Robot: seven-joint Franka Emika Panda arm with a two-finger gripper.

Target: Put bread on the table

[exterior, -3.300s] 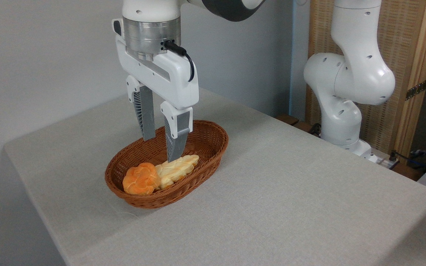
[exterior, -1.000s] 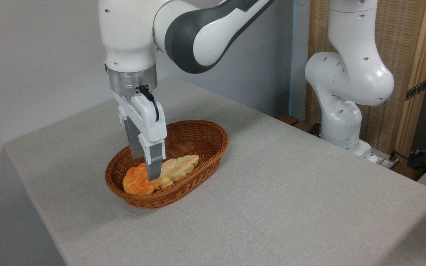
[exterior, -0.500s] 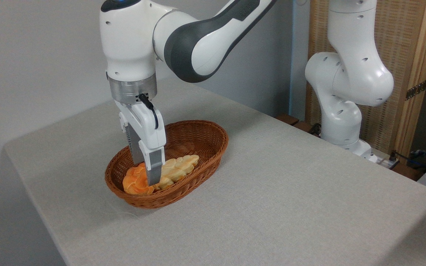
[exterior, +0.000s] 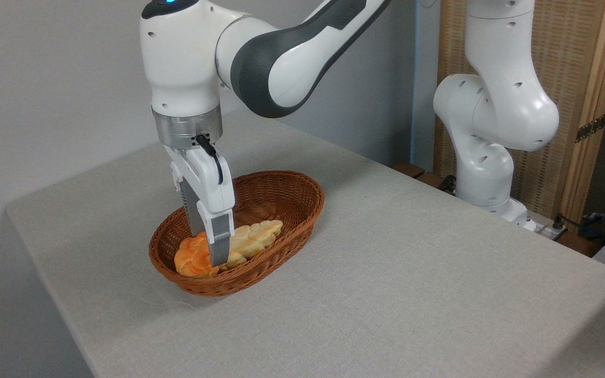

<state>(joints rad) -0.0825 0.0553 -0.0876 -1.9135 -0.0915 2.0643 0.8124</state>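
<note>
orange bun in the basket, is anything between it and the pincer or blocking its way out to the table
Nothing visible separates the pincer from the orange bun; its fingers are already down at the bun. On the way to the table, the basket rim must be cleared, and the braided loaf lies against the bun's right side.

The arm (exterior: 281, 58) has glossy white rounded shells with a dark grey band at one joint, small round screw holes, and a brushed metal wrist ring. A black cable loops onto the white gripper (exterior: 209, 251), whose fingers (exterior: 219, 241) are grey.
</note>
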